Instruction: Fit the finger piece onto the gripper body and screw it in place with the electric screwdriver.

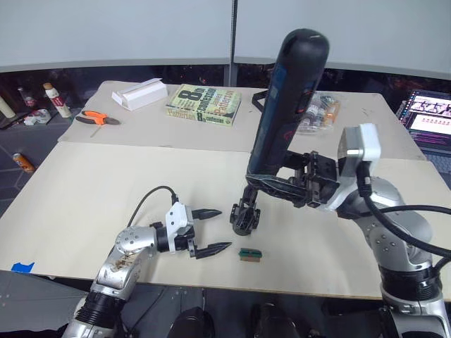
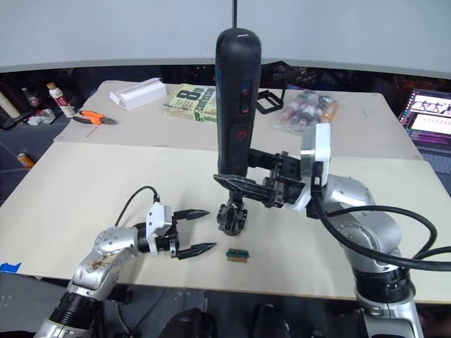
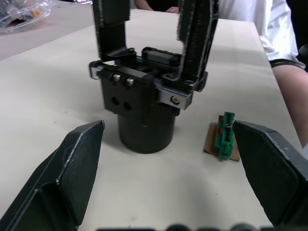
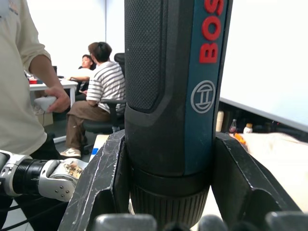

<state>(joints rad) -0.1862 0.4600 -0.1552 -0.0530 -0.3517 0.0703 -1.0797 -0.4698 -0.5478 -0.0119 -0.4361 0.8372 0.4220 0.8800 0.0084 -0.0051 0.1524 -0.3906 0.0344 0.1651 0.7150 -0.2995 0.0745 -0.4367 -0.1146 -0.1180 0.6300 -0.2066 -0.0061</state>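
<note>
The gripper body [image 1: 244, 215] stands upright on the tan table, a black block on a round base [image 3: 144, 130]. Two slim black fingers [image 3: 195, 38] rise from its top rail; I cannot tell which one is the finger piece. My left gripper [image 1: 224, 229] is open just left of the body, its fingers [image 3: 72, 168] wide apart and holding nothing. My right gripper [image 2: 243, 184] is shut on the lower end of the electric screwdriver [image 2: 237, 105], which stands almost vertical with its tip down over the gripper body. The bit itself is hidden.
A small green-and-tan block [image 1: 249, 254] lies just right of my left gripper near the table's front edge. A book [image 1: 204, 105], white box [image 1: 139, 94], orange-handled pliers [image 1: 97, 118], bag of bottles [image 1: 318, 111] and laptop [image 1: 431, 116] lie farther back. People [image 4: 96, 96] are nearby.
</note>
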